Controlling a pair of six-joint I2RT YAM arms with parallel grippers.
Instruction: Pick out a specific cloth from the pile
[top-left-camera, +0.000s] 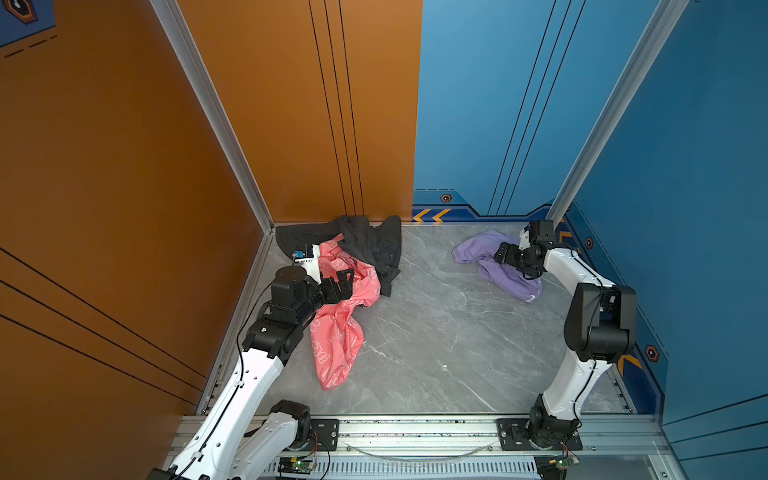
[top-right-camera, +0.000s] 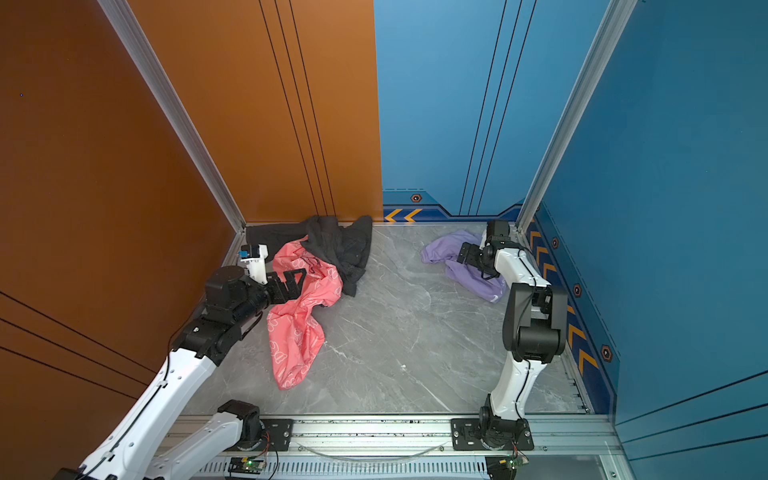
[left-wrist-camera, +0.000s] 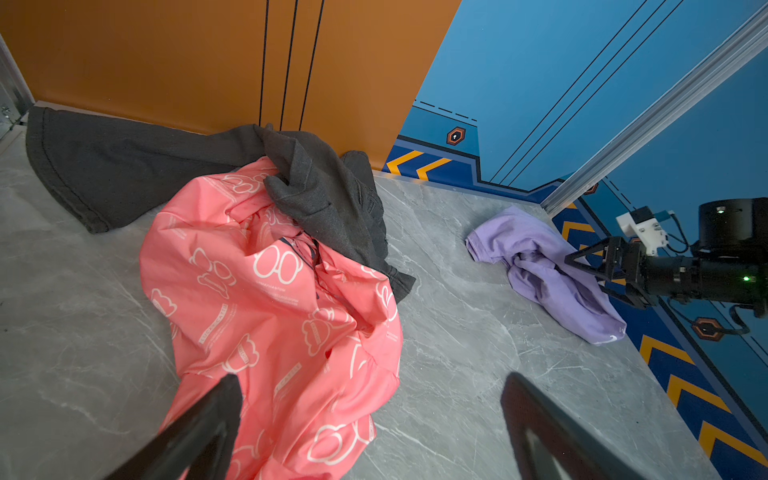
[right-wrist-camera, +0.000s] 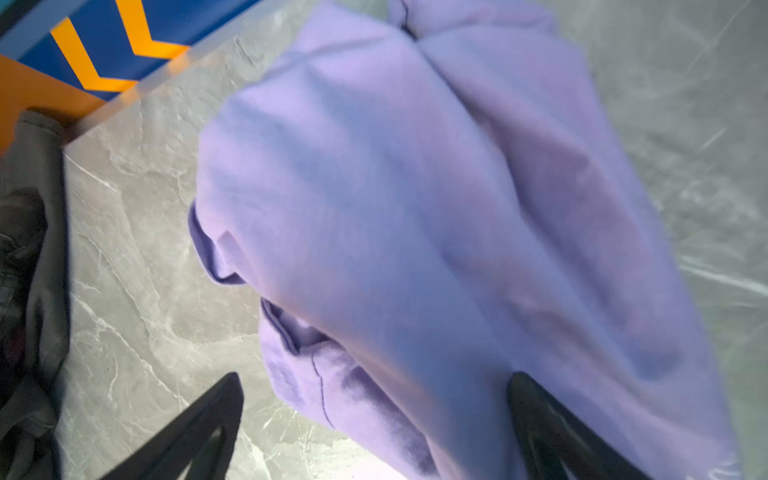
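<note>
The lavender cloth (top-left-camera: 473, 250) (top-right-camera: 441, 249) (left-wrist-camera: 536, 257) (right-wrist-camera: 415, 208) lies crumpled on the grey table at the back right, apart from the pile (top-left-camera: 353, 266). That pile holds a coral-pink patterned cloth (top-left-camera: 338, 332) (left-wrist-camera: 257, 299) and a black garment (top-left-camera: 368, 241) (left-wrist-camera: 124, 166) at the back left. My right gripper (top-left-camera: 500, 254) (top-right-camera: 463, 253) (left-wrist-camera: 590, 270) (right-wrist-camera: 374, 380) hangs open just over the lavender cloth, its fingers spread to either side of a fold. My left gripper (top-left-camera: 347, 282) (top-right-camera: 297, 280) (left-wrist-camera: 372, 382) is open above the pink cloth and holds nothing.
An orange wall (top-left-camera: 291, 124) and a blue wall (top-left-camera: 498, 124) close the back, with side walls near both arms. A metal rail (top-left-camera: 415, 432) runs along the front edge. Bare marble table (top-left-camera: 436, 332) stretches between the pile and the lavender cloth.
</note>
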